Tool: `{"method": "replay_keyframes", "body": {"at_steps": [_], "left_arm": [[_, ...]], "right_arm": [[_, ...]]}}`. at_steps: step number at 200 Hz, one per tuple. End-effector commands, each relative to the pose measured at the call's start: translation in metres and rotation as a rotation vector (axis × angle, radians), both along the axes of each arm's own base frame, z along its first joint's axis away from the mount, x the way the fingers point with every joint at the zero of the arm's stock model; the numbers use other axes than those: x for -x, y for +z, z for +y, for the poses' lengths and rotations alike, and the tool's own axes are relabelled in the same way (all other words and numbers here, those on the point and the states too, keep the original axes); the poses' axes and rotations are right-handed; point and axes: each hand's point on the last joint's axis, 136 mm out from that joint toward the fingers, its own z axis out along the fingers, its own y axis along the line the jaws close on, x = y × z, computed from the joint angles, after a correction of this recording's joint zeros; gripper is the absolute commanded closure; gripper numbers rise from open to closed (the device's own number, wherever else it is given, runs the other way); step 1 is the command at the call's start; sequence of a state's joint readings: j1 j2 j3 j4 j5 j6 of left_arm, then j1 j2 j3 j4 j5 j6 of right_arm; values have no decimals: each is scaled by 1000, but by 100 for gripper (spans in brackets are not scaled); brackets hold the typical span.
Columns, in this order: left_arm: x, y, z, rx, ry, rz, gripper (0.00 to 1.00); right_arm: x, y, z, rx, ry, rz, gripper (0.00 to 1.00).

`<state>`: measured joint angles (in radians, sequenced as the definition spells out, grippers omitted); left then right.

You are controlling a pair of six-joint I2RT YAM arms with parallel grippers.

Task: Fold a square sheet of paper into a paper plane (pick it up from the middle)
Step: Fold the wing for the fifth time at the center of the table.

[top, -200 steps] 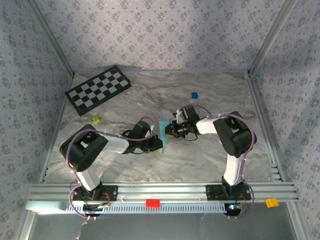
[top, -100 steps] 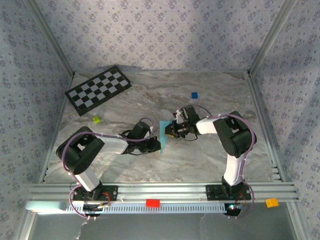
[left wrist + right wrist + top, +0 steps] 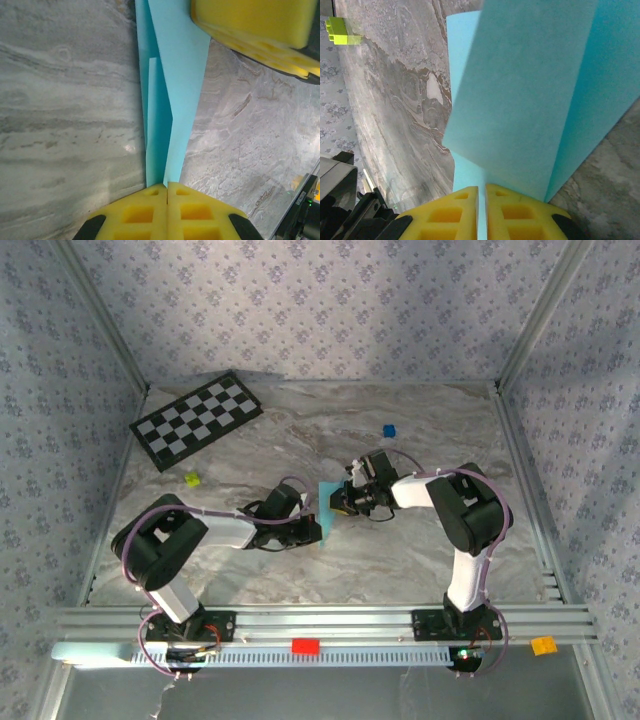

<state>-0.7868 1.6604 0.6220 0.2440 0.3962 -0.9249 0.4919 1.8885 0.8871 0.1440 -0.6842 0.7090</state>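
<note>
L jaws pinch one end of folded sky-blue paper [image 3: 172, 75], R jaws pinch opp. end, at mid marble bench [image 3: 400, 560].

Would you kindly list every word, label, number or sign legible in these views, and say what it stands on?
No text can be read anywhere.
The sheet of paper is unmarked.
The checkerboard carries only black and white squares.
The lime block shows no lettering.

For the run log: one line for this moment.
left gripper shut on paper | right gripper shut on paper | paper folded
</note>
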Motion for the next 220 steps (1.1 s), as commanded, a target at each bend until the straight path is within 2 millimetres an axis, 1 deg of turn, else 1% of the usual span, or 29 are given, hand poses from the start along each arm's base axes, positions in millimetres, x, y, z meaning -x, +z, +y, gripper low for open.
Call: {"method": "replay_keyframes", "body": {"at_steps": [1, 20, 29, 37, 50, 68, 73, 85, 105, 113, 126, 139, 157, 162, 171, 194, 211, 220], "left_arm": [[44, -36, 32, -156, -38, 168, 93], [47, -36, 35, -164, -34, 169, 88], [47, -34, 35, -161, -38, 167, 88], [47, -31, 34, -153, -46, 162, 90], [47, -30, 33, -155, -54, 154, 99], [47, -30, 34, -165, -64, 153, 100], [47, -30, 34, -169, -66, 155, 99], [46, -29, 34, -167, -65, 151, 92], [47, -26, 33, -161, -68, 145, 87], [49, -27, 35, -168, -70, 149, 87], [49, -28, 35, -171, -73, 149, 92], [50, -29, 34, -169, -79, 153, 99], [51, -30, 34, -168, -83, 161, 100], [51, -30, 34, -169, -83, 162, 98], [52, -30, 34, -172, -86, 165, 92], [54, -28, 36, -174, -87, 159, 87], [55, -25, 37, -173, -89, 155, 87], [55, -25, 37, -172, -94, 153, 92]], "right_arm": [[21, -39, -17, 140, -15, 97, 88], [23, -42, -19, 157, -14, 106, 89], [22, -43, -19, 156, -14, 111, 90], [22, -41, -18, 153, -14, 105, 90], [21, -40, -18, 156, -15, 100, 90], [21, -40, -18, 163, -18, 96, 90], [22, -40, -18, 165, -17, 96, 90], [22, -42, -19, 173, -19, 102, 90], [22, -42, -20, 176, -19, 104, 90], [22, -42, -20, 178, -20, 105, 90], [23, -43, -20, 178, -18, 106, 91], [22, -43, -19, 179, -17, 106, 91], [22, -42, -20, 181, -18, 106, 91], [22, -42, -19, 180, -17, 106, 91], [22, -42, -19, 180, -17, 106, 91], [21, -43, -19, 183, -17, 109, 91], [22, -44, -19, 187, -17, 111, 91], [22, -44, -19, 188, -18, 111, 91]]}}
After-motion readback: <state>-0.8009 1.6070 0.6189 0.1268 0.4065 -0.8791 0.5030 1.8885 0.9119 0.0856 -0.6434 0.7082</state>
